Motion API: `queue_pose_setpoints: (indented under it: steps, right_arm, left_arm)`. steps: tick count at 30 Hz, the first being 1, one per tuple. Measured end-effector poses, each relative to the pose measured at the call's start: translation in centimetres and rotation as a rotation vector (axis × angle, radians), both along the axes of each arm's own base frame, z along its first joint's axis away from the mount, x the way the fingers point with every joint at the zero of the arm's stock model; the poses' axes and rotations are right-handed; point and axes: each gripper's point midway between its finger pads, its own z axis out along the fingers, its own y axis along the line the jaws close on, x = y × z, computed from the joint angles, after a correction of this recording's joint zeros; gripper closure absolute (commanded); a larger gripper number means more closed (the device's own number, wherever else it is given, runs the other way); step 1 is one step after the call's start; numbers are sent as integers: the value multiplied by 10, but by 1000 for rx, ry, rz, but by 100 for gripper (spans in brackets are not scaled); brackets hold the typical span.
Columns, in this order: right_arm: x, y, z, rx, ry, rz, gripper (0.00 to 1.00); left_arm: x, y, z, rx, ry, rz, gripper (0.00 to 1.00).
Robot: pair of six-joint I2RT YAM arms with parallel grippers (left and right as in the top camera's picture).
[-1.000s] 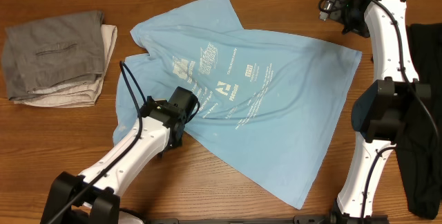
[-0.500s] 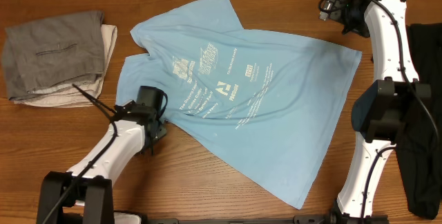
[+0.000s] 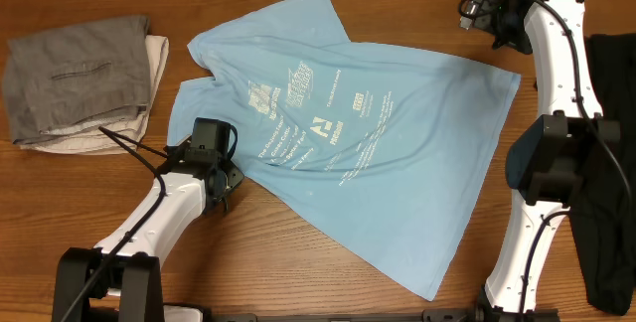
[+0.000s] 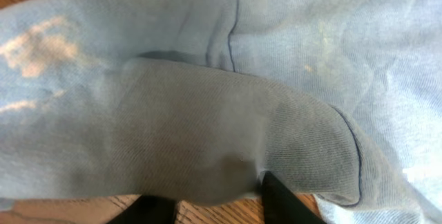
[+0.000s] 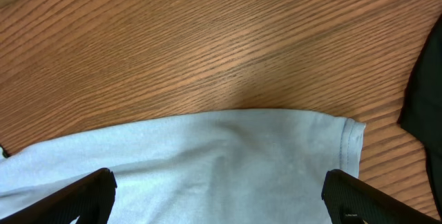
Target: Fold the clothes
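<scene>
Count: 1 light blue T-shirt (image 3: 397, 153). 2 folded garments: 1 grey garment (image 3: 75, 74), 1 beige garment (image 3: 99, 141). 1 black cloth (image 3: 611, 213). 2 grippers: left gripper (image 3: 224, 163), right gripper (image 3: 479, 9). 1 wooden table (image 3: 60, 203).

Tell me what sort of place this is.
Probably a robot lab bench set up for laundry folding: a left arm and right arm at a wood-grain table, a light blue T-shirt spread on it, and a folded grey pile beside it.

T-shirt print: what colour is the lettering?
White lettering on a light blue T-shirt; clearest overhead.
</scene>
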Motion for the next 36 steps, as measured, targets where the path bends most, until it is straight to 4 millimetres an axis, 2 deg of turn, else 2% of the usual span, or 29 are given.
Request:
queue_pose_setpoints:
  steps: [7,10,16,23,25,31,36]
  right_arm:
    - [0,0,0,0,0,0,0]
    - [0,0,0,0,0,0,0]
    - [0,0,0,0,0,0,0]
    - [0,0,0,0,0,0,0]
    - [0,0,0,0,0,0,0]
    - [0,0,0,0,0,0,0]
    - [0,0,0,0,0,0,0]
  left_arm:
    - [-5,8,0,46,19,11,73]
    - [-4,11,0,59,14,15,82]
    - [-2,12,5,80,15,-24,91]
    - [43,6,52,93,-136,-108,92]
    - [51,4,59,95,-172,-120,92]
    - [73,1,64,92,-254,-125,92]
    - [88,-1,42,93,-251,-126,92]
